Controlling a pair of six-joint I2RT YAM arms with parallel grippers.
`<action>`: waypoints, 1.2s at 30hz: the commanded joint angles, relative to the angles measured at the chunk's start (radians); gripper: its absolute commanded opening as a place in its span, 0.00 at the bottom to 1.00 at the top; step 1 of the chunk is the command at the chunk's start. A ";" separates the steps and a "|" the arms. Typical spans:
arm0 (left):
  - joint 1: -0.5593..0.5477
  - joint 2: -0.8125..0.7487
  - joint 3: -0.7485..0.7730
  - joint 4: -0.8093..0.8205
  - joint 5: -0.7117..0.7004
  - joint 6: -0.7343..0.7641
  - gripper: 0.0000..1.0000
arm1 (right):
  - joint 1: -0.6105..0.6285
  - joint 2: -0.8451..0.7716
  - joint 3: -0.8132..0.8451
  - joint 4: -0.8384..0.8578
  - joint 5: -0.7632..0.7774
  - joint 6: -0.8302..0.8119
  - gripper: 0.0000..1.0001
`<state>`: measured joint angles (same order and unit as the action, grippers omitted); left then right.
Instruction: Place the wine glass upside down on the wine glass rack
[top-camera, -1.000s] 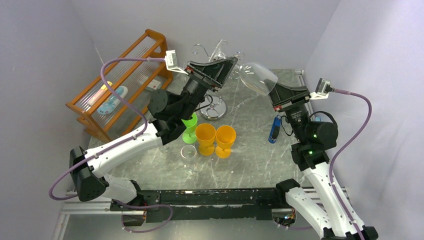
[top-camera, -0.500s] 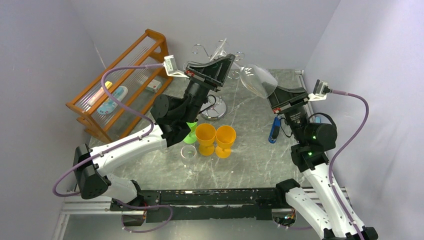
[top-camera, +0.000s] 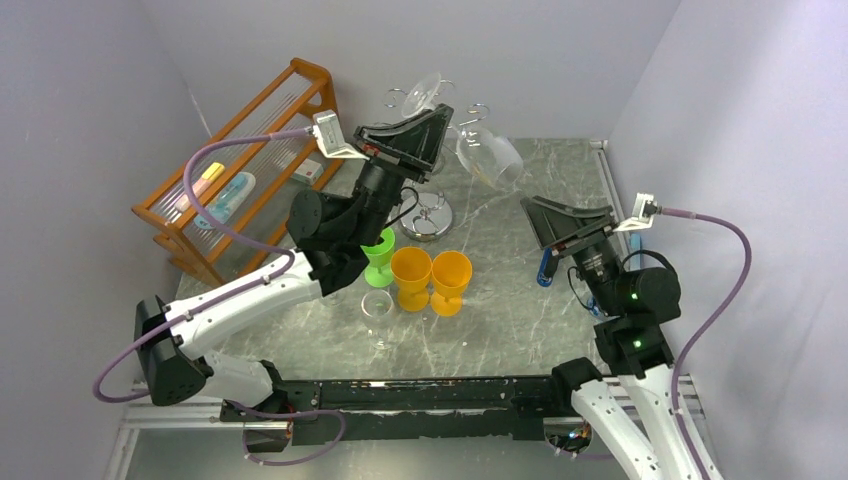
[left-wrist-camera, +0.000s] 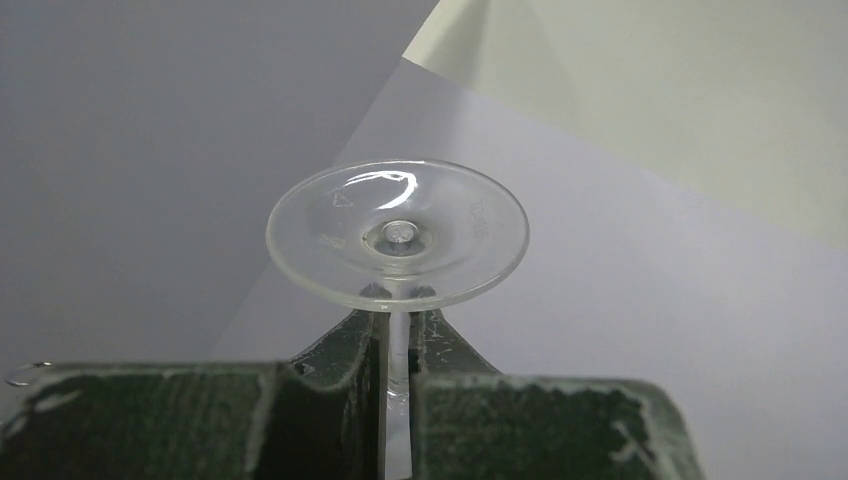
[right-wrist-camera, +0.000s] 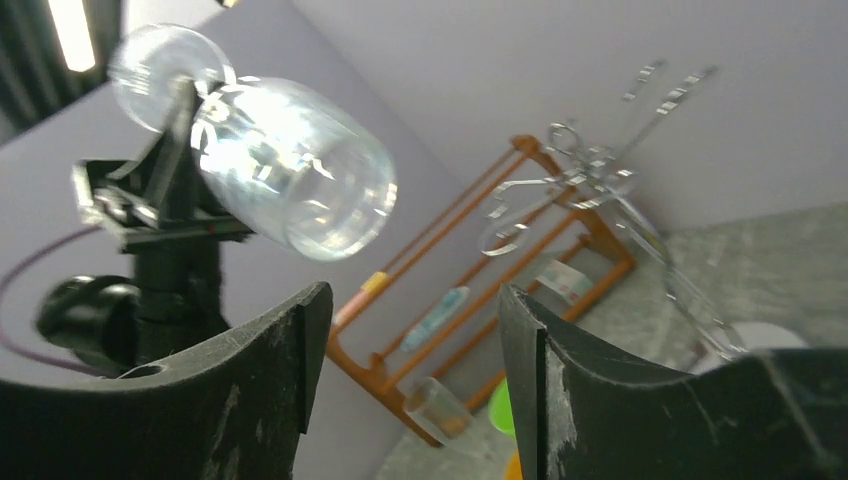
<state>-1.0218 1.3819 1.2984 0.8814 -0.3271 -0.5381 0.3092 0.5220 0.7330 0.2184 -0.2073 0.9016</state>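
Note:
The clear wine glass (top-camera: 484, 158) hangs tilted in the air, foot up and bowl down to the right, just right of the top of the wine glass rack (top-camera: 428, 216). My left gripper (top-camera: 443, 118) is shut on its stem. In the left wrist view the stem (left-wrist-camera: 398, 345) runs between the fingers with the round foot (left-wrist-camera: 397, 235) just beyond them. My right gripper (top-camera: 535, 222) stands open and apart from the glass, lower right of the bowl. The right wrist view shows the bowl (right-wrist-camera: 292, 170) beyond its open gripper (right-wrist-camera: 415, 370), with the chrome rack (right-wrist-camera: 590, 170) to the right.
An orange wooden shelf (top-camera: 240, 165) stands at the back left. In front of the rack sit a green cup (top-camera: 378, 256), two orange cups (top-camera: 411, 276) (top-camera: 451, 280) and a small clear glass (top-camera: 377, 310). A blue object (top-camera: 546, 266) lies under the right gripper.
The right gripper has opened, let go of the bowl and drawn back and down. The left gripper has shut on the stem and swung the glass left toward the rack.

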 joint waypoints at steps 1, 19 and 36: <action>0.000 -0.071 -0.008 -0.009 0.075 0.134 0.05 | 0.001 -0.081 0.011 -0.289 0.115 -0.180 0.67; -0.001 -0.137 0.019 -0.538 0.478 0.209 0.05 | 0.000 0.131 0.391 -0.414 -0.428 -0.599 0.79; -0.001 -0.119 0.009 -0.516 0.762 0.130 0.05 | 0.001 0.240 0.293 -0.144 -0.757 -0.413 0.45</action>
<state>-1.0225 1.2781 1.2995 0.2871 0.3893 -0.3836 0.3092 0.7551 1.0508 -0.0078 -0.8867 0.4362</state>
